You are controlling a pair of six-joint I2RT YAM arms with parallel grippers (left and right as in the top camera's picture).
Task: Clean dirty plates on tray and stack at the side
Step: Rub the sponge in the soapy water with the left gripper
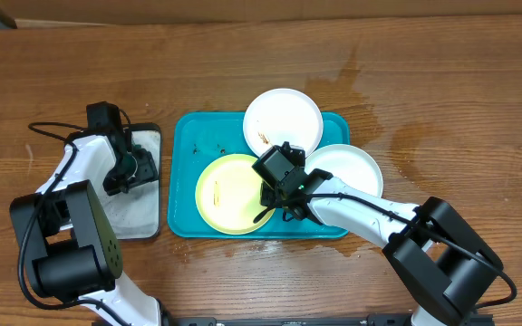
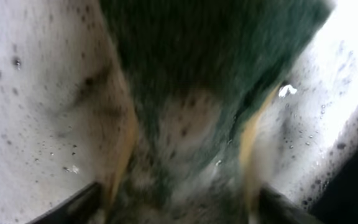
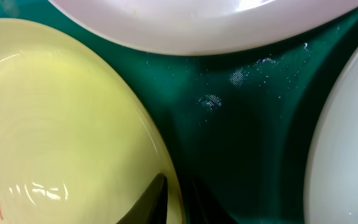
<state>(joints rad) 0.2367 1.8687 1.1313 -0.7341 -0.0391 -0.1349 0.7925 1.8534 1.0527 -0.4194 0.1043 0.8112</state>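
Note:
The teal tray (image 1: 184, 136) holds a pale yellow-green plate (image 1: 229, 195) with a brown smear at its front left and a white plate (image 1: 284, 118) with brown smears at its back right. A second white plate (image 1: 347, 167) lies over the tray's right edge. My right gripper (image 1: 275, 192) is at the yellow-green plate's right rim. In the right wrist view its fingers (image 3: 178, 202) pinch that rim (image 3: 61, 124), one finger on the plate and one outside over the tray (image 3: 241, 143). My left gripper (image 1: 139, 167) is closing on a green sponge (image 2: 210, 74).
A black-rimmed tray with a soapy white inside (image 1: 139, 213) lies left of the teal tray; the sponge rests on its foam (image 2: 30, 93). Wet patches mark the wooden table (image 1: 356, 81) behind and to the right of the teal tray.

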